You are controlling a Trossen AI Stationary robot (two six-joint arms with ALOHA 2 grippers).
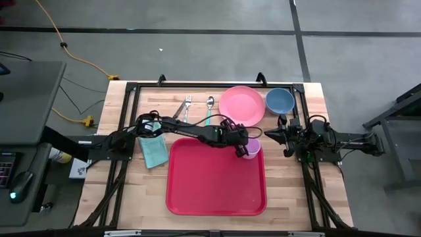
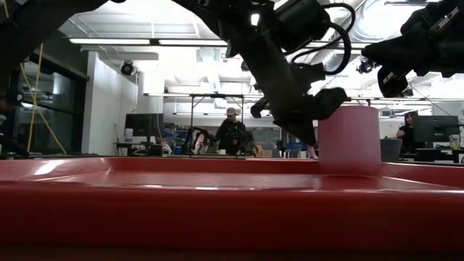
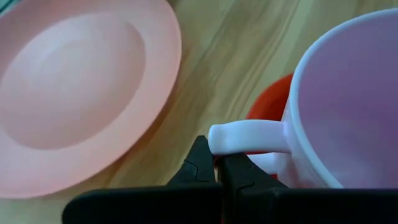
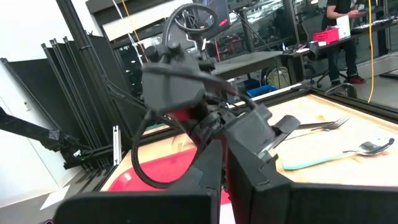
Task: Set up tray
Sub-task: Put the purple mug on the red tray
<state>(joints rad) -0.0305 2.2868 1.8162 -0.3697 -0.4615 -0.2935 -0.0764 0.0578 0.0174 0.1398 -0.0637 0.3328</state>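
Wooden tabletop from above: the red tray (image 1: pixel 216 178) lies at its centre, with the left gripper (image 1: pixel 242 149) over the tray's far right corner, pinching the handle of a pink cup (image 1: pixel 251 149); the right gripper (image 1: pixel 271 135), fingers closed on nothing, waits beside the tray. At table height, the cup (image 2: pixel 349 139) stands inside the tray's rim (image 2: pixel 232 206). From the left wrist, closed fingers (image 3: pixel 198 167) clamp the handle, a pink plate (image 3: pixel 81 87) beyond.

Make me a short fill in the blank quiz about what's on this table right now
1. The left claw is shut on the cup's ____.
2. The cup sits at a ____ of the red tray.
3. The bowl beside the plate is ____ in colour.

Missing words: handle; corner; blue
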